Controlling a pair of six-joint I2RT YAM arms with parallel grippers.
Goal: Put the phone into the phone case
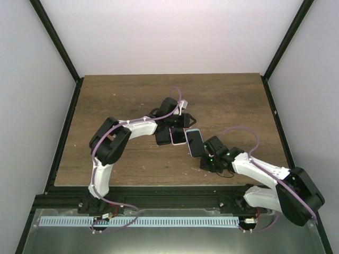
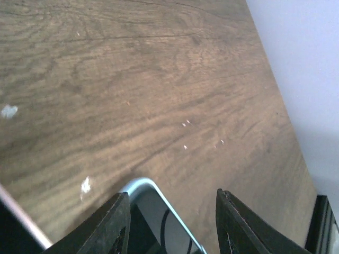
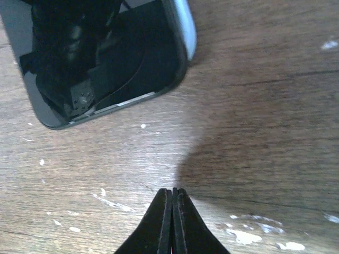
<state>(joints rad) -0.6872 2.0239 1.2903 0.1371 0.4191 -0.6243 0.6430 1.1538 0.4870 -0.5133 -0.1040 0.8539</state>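
Far left: bare brown wooden table (image 1: 122, 95), with a few small white specks. Next, the left arm (image 1: 114, 145), bent in toward the middle of the table. At its end, the left gripper (image 2: 172, 198), low over the wood. About half open: two black fingers (image 2: 114, 227) apart, with a clear gap between them. Down in that gap, one rounded corner of the phone (image 2: 159, 217), with its pale shiny rim. Not pinched. Hard to tell if either finger touches that rim.

Just beside the left gripper, seen from above: a flat black thing (image 1: 163, 136), then a flat dark thing with a pink edge (image 1: 178, 136), side by side and touching. Hard to tell what either one is.

Just right of those two, the rest of the phone. Flat on the table, screen up, black and shiny, with a light blue edge. A bit tilted. Close beside the pink-edged thing, and between the two grippers.

Then the right gripper (image 3: 172, 191), near the end of the phone closest to the arm bases. Shut tight: both fingers pressed flat against each other, tips together, holding nothing. Pointed at the bare wood just short of the phone's rounded corner. Not touching the phone, with a strip of table between tips and phone. Dark shadow on the wood to the right of the tips.
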